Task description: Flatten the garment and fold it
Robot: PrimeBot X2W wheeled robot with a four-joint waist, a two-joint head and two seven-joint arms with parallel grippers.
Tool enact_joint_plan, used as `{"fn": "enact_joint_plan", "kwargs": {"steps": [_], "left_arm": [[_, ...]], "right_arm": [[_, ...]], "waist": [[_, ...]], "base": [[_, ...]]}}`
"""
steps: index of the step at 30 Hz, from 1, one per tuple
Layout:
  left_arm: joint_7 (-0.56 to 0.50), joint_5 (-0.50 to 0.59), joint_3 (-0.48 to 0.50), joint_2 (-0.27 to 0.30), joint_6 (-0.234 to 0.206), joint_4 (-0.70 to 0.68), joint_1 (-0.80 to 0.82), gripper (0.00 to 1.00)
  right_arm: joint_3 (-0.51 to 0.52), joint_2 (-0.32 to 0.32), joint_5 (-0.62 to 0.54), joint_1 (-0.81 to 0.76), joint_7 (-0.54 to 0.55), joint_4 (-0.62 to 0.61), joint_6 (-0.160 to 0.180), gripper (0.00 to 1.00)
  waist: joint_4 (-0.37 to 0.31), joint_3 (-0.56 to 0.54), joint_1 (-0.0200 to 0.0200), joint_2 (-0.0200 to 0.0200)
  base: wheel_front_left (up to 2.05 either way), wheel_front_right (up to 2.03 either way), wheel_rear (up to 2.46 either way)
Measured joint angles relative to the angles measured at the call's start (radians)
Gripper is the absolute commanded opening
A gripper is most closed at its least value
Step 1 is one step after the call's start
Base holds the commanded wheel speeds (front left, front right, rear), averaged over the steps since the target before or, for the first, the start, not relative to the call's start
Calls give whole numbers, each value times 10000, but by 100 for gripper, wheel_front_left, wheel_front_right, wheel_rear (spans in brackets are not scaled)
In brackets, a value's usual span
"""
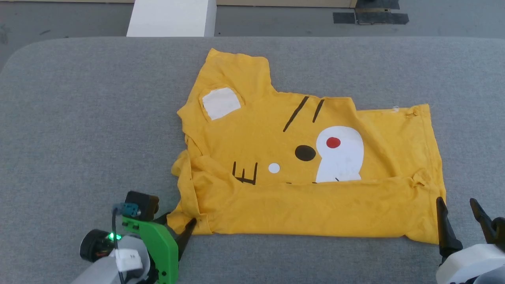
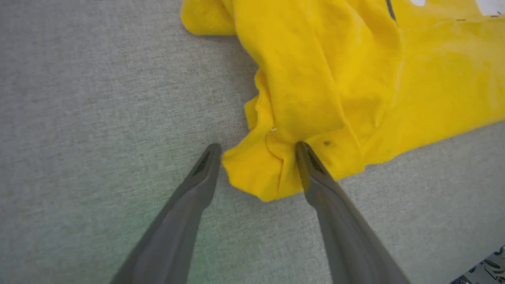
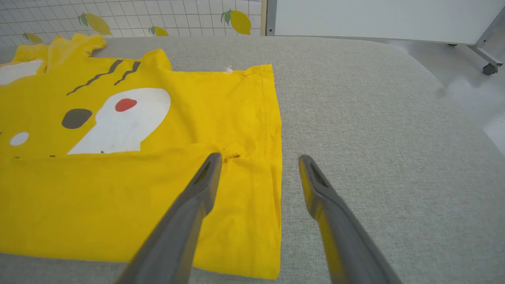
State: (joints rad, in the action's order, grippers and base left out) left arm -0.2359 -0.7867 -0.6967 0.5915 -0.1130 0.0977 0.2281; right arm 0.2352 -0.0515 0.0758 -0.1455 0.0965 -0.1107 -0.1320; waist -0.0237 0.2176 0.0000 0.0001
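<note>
The garment (image 1: 300, 157) is a yellow T-shirt with a tiger face, lying on the grey padded table (image 1: 79, 118). Its near long edge is folded up over the print. My left gripper (image 1: 179, 223) is open at the near left corner. In the left wrist view a bunched corner of the garment (image 2: 355, 79) sits between the fingers of the left gripper (image 2: 257, 146). My right gripper (image 1: 456, 201) is open at the near right corner. In the right wrist view the right gripper (image 3: 258, 157) straddles the side hem of the garment (image 3: 118, 189), one finger over cloth and one over bare table.
A white block (image 1: 171, 17) stands beyond the table's far edge, with dark tape (image 1: 371, 15) on the floor to its right. A caster wheel (image 3: 489, 69) shows off the table's rounded right end. Bare table lies left and right of the shirt.
</note>
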Motion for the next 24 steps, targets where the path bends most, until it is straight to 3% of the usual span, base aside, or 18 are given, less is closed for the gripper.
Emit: {"fn": "enact_joint_plan", "kwargs": {"steps": [3, 4, 7, 12, 24], "left_arm": [[-508, -318, -48, -56, 203, 180, 212, 100], [-813, -640, -109, -180, 543, 387, 455, 0], [-734, -809, -140, -416, 769, 508, 480, 0], [-174, -1014, 71, -514, 767, 495, 267, 0], [272, -1035, 374, -107, 148, -656, -516, 0]], "right_arm": [[17, 0, 0, 22, 17, 13, 0, 100], [-36, 0, -2, 35, 104, 58, 0, 100], [-167, -4, -86, 126, 203, 84, 0, 100], [-575, -387, -150, 417, 660, 94, 0, 100], [-148, -1078, 456, 375, 3511, 543, 0, 100]], "waist": [[-75, 108, 0, 0], [-151, 211, 0, 0], [-151, 182, 0, 0], [-138, 40, 0, 0], [42, 163, 1, 0]], "base": [[0, 0, 0], [0, 0, 0], [0, 0, 0], [0, 0, 0], [0, 0, 0]]}}
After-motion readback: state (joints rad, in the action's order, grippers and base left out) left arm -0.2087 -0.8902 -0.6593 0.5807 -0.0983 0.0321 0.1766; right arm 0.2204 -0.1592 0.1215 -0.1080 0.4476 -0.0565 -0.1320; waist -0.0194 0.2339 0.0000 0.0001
